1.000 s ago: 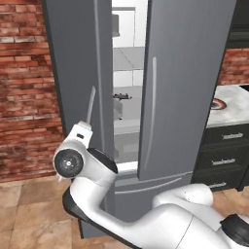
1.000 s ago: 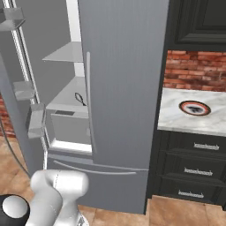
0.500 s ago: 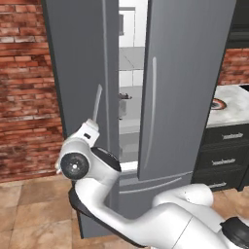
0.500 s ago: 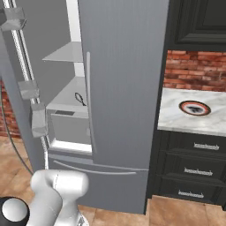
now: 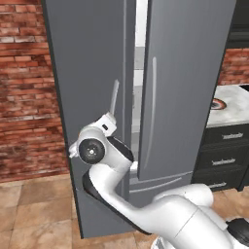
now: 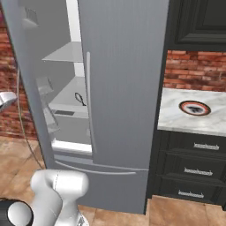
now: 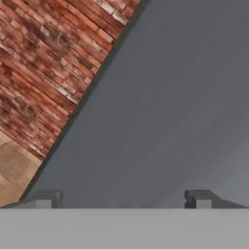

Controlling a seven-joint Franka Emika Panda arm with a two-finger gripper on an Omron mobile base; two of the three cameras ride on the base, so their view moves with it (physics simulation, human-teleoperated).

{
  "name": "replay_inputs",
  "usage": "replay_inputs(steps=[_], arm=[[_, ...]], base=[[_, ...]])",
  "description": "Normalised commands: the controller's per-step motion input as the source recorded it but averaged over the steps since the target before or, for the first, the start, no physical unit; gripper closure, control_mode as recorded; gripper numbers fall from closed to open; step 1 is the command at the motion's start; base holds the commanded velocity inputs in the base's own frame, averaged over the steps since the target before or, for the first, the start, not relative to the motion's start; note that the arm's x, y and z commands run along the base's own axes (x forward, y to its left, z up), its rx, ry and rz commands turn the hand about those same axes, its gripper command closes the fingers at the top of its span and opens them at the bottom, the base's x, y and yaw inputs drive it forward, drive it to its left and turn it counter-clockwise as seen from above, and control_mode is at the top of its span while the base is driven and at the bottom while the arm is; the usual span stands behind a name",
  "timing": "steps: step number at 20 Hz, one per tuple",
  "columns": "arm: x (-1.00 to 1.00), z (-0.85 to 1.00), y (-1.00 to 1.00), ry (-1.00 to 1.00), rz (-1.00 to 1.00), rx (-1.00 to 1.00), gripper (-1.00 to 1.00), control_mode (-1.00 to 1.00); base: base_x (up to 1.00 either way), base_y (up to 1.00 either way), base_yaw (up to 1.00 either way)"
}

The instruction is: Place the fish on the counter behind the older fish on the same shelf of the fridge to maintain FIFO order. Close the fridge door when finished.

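Against grey fridge [image 5: 92, 73] door, claw [image 7: 121, 197] spread, no lettering

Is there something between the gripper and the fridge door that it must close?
Nothing visible. In the hand view the open gripper faces the grey door directly, with no object between them.

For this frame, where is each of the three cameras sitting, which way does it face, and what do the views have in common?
Left base view: behind the arm to its left, facing the fridge; the white arm rises from lower right to the left door.
Right base view: behind the arm to its right, facing the fridge's open gap, the shelf and the counter; arm base at lower left.
Hand view: on the hand, facing the grey door face and brick wall; the gripper fingertips stand apart.
Both base views share the fridge and counter.
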Motion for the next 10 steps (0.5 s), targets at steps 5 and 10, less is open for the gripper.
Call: replay_inputs(steps=[5, 10], arm=[[0.77, 0.03, -0.56, 0.0, -0.04, 0.06, -1.0, -1.0], [0.85, 0.09, -0.35, 0.0, -0.03, 0.05, -1.0, -1.0]], base=[[0.0, 0.0, 0.0], [0.0, 0.0, 0.0]])
